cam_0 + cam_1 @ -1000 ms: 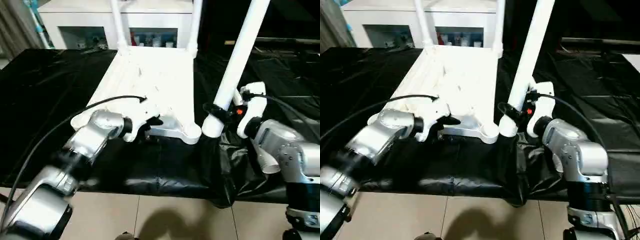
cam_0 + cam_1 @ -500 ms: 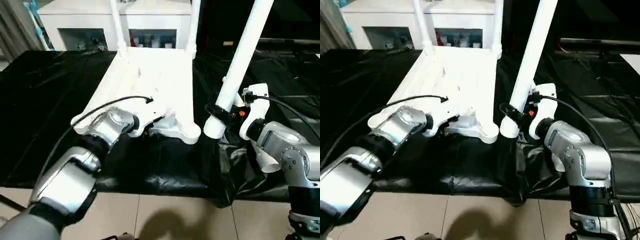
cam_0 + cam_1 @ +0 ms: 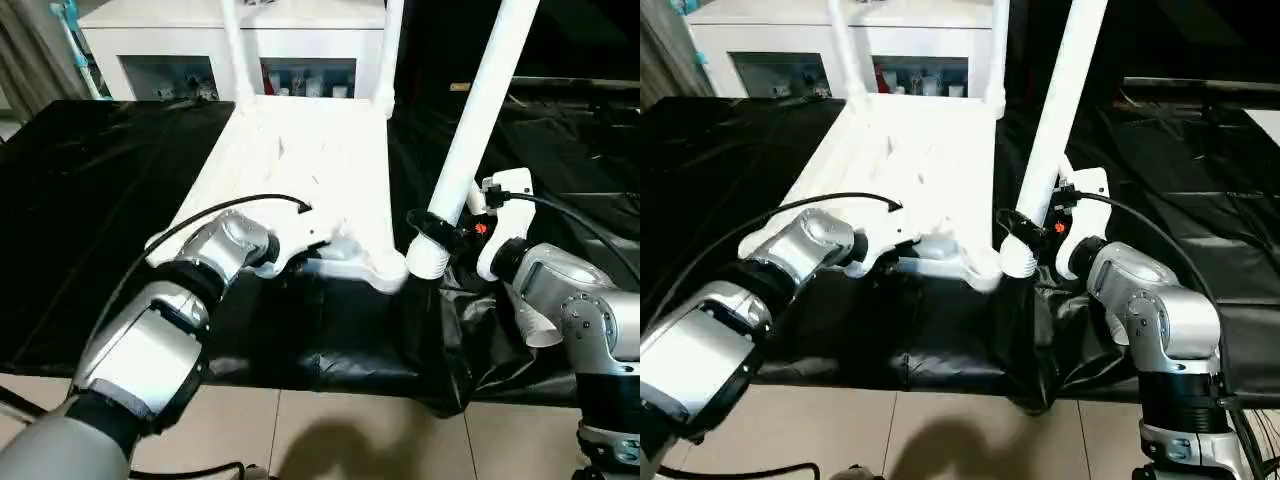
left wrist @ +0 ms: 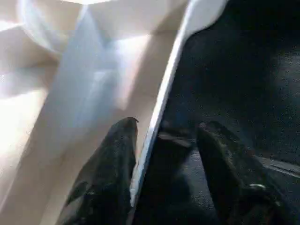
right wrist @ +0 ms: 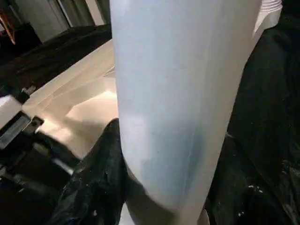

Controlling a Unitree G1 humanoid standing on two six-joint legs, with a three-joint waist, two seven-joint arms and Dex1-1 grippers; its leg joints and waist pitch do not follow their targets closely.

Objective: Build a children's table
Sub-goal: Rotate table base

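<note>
The left gripper's [image 4: 161,154] two black fingers [image 4: 110,173] straddle the thin near rim of the tabletop [image 3: 310,165]: one finger lies inside, against the white underside, the other outside over the black cover, with the rim's edge running up between them. Whether they are pressing on the rim or only bracketing it cannot be told. In the head views this gripper sits at the near edge of the tabletop, just left of the near right corner socket [image 3: 385,268], with its silver forearm [image 3: 165,330] reaching in from the lower left and a black cable [image 3: 215,210] arching over the wrist.

The right gripper's [image 3: 432,228] fingers [image 5: 101,178] pinch the loose leg [image 3: 478,110] close to its lower end, one dark finger on each side of the white tube. The leg rises steeply from the grip, leaning to the right at the top, and its lower end hangs just beside the near right corner socket, apart from it. The right forearm [image 3: 560,295] comes in from the right edge.

The tabletop lies upside down on the surface [image 3: 90,180], which is draped in black sheeting, its ribbed underside facing up. Two legs [image 3: 236,50] already stand in the far corner sockets. Behind the surface stands a white cabinet [image 3: 160,40] with glass doors.
</note>
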